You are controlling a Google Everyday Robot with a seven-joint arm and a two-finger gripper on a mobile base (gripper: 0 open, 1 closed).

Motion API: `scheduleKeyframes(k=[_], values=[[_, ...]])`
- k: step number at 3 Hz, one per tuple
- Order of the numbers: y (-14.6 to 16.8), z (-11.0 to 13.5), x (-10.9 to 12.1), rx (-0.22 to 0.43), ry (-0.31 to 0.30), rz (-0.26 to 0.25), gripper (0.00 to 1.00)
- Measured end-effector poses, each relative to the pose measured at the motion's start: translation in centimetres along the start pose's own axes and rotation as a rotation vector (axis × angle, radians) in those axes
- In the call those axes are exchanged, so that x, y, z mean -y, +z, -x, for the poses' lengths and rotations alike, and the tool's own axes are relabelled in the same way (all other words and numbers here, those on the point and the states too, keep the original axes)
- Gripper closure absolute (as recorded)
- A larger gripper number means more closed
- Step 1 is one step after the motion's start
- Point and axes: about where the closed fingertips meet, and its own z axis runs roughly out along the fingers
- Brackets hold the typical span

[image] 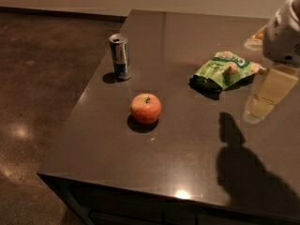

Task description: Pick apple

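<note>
While the apple [146, 108] sits alone near the middle of the dark table [117, 158], the gripper [266, 96] hangs well off to its right, beside the green snack bag [222, 70]. It is open. An off-centre nudge could roll the round apple away, or the reach across could clip the bag.
</note>
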Motion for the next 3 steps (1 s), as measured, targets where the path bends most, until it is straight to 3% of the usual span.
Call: scheduleKeyframes(k=[2, 3], values=[[2.9, 6.6, -0.9, 0.151, -0.03, 0.046, 0.0], [4.7, 10.3, -2.4, 0.218, -0.067, 0.076, 0.0]])
